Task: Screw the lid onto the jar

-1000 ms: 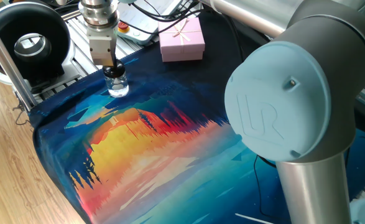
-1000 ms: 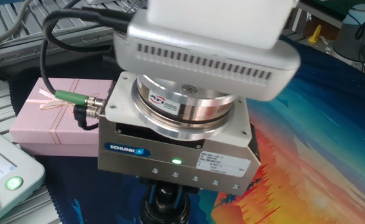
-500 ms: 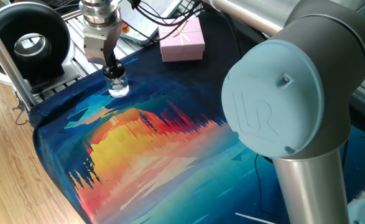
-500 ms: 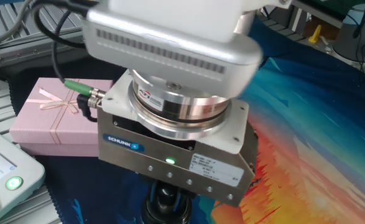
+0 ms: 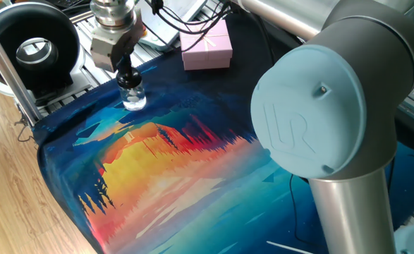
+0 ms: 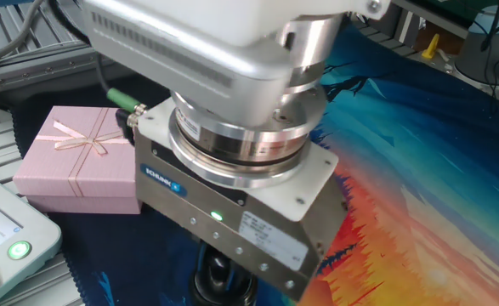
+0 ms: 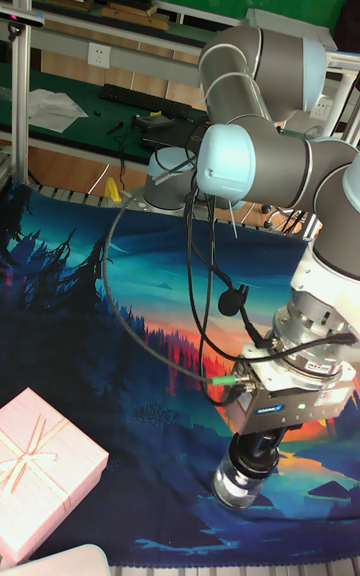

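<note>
The step in hand looks like the screwing itself: the gripper (image 5: pixel 127 75) stands straight above the jar (image 5: pixel 132 97), its jaws clamped on the lid (image 5: pixel 128 79), which sits on the jar's neck. The jar stands upright on the painted cloth covering the surface (image 5: pixel 171 169), near the cloth's 11 o'clock corner in one fixed view, with the pink gift box (image 5: pixel 207 46) well apart at about 2 o'clock from it. In the tall fixed view the jar (image 7: pixel 240 482) shows directly under the gripper body, and the lid (image 7: pixel 252 448) is a dark shape between the jaws, mostly in view. The other fixed view is filled by the gripper housing, so the thread cannot be checked. How far the lid is seated cannot be told. The next move likely calls for wrist rotation about the vertical axis with light downward pressure, since the jar is unheld and could turn or tip
</note>
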Tool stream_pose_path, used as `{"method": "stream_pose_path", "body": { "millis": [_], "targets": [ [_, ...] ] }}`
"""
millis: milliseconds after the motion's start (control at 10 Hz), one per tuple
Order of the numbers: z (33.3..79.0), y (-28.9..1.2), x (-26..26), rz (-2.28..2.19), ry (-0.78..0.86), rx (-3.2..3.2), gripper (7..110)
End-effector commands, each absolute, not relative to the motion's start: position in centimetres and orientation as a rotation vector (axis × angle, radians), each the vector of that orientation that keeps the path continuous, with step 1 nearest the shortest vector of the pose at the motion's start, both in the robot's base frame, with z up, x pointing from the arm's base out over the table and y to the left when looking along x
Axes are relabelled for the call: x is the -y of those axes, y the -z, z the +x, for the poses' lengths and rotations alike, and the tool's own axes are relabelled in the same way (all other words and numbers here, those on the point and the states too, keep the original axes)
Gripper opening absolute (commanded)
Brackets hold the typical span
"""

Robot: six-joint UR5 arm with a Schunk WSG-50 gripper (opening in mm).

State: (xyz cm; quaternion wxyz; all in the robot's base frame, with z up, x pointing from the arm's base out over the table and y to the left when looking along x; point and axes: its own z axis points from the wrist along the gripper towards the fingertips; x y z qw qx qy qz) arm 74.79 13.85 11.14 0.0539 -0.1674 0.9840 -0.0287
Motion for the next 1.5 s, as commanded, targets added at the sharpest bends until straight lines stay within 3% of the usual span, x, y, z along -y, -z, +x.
{"method": "stream_pose_path", "body": {
  "millis": [0, 500, 600, 700, 800, 1000, 1400],
  "targets": [
    [75.6, -11.4, -14.5, -0.184, 0.035, -2.986, 7],
    [75.3, -11.2, -15.2, -0.247, -0.006, -2.985, 7],
    [75.1, -11.2, -15.3, -0.265, -0.010, -2.989, 22],
    [74.6, -11.1, -15.5, -0.317, -0.026, -3.005, 22],
    [74.4, -11.1, -15.8, -0.347, -0.044, -3.008, 44],
    [74.4, -11.1, -15.8, -0.391, -0.049, -3.006, 44],
    [75.1, -12.5, -13.7, -0.797, 0.092, -2.949, 44]
  ]
}}
